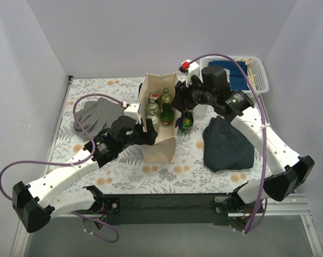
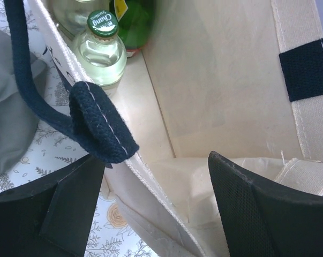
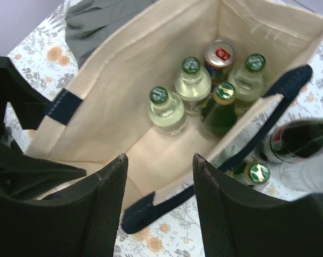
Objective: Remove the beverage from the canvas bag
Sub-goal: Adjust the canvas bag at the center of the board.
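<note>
Canvas bag (image 1: 161,150) stands upright at centre frame in the top view on the floral counter (image 1: 129,176), mouth open. It is a soft cream fabric with navy handles, and the walls hold their shape for now.

Contents, from the right wrist view:
- Three clear bottles with green caps, one dark green bottle (image 3: 220,110) and one can (image 3: 220,53), bunched in the upper middle of the frame.
- The nearest clear bottle (image 3: 165,110) sits at the edge of the bunch.
- Two more bottles are outside the bag, by its wall at lower right; one is a dark bottle (image 3: 298,140).

Step, as I read it: reaching in for the next beverage.
- Left tool (image 2: 155,158) straddles the bag's left wall beside the navy handle (image 2: 97,123), one finger inside and one outside. Its jaws are wide and not pinching the fabric.
- Right tool (image 3: 160,160) hangs over the mouth with its jaws partly apart and empty.

Next move, my call:
- Left tool closes on the wall to anchor the bag.
- Right tool descends, centres on the nearest clear bottle's neck, closes and lifts straight up past the rim and handle.

Finger room is tight because the bottles touch each other. If the bag isn't anchored it will probably ride up with the bottle.
</note>
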Robot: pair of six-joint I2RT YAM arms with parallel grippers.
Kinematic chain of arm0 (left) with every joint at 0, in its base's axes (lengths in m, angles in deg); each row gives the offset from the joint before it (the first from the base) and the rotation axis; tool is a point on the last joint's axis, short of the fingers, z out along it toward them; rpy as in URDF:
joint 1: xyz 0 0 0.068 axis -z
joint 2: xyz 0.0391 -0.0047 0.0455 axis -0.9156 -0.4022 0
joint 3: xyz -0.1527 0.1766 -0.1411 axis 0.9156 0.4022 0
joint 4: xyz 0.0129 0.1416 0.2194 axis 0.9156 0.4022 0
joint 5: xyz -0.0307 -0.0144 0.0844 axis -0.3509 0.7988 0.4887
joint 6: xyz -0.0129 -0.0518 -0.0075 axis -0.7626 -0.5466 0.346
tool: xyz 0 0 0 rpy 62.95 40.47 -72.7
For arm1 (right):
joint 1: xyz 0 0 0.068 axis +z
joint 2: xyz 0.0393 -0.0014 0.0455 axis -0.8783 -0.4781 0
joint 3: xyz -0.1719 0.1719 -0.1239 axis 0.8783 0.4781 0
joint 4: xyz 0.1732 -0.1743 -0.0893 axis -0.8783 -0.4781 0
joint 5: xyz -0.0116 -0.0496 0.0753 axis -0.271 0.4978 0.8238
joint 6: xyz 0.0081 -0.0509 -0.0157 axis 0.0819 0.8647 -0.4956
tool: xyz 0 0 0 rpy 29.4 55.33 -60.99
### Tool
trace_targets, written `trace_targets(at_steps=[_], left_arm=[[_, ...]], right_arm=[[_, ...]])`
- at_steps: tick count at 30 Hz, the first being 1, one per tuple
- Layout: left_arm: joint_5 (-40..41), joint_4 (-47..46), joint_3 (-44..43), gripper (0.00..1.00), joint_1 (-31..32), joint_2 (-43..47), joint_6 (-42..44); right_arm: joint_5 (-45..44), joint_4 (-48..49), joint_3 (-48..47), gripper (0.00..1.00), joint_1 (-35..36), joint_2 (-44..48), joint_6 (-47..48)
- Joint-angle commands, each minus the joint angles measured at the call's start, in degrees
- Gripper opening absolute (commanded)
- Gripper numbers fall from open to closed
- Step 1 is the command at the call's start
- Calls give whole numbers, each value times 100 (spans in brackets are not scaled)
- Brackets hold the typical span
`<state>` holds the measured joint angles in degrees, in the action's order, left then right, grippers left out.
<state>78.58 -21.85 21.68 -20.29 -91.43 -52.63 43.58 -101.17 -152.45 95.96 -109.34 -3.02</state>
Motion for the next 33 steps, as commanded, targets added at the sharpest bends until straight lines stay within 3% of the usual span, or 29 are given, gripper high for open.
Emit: trace_targets(at_steps=[1, 9, 18, 26, 33], left_arm=[[370, -53, -5, 76, 14, 200, 15], [870, -35, 259, 76, 14, 815, -222], [1073, 53, 373, 76, 14, 1123, -178], [161, 299, 540, 64, 14, 1027, -38], [-430, 308, 690, 61, 14, 1132, 23]], right_arm=[[-364, -117, -433, 58, 511, -160, 190], [-909, -196, -600, 58, 1126, -626, 278], [-1279, -179, -609, 57, 1153, -828, 208], [-1235, -170, -609, 57, 1162, -1004, 138], [-1208, -161, -741, 57, 1162, -1233, 85]])
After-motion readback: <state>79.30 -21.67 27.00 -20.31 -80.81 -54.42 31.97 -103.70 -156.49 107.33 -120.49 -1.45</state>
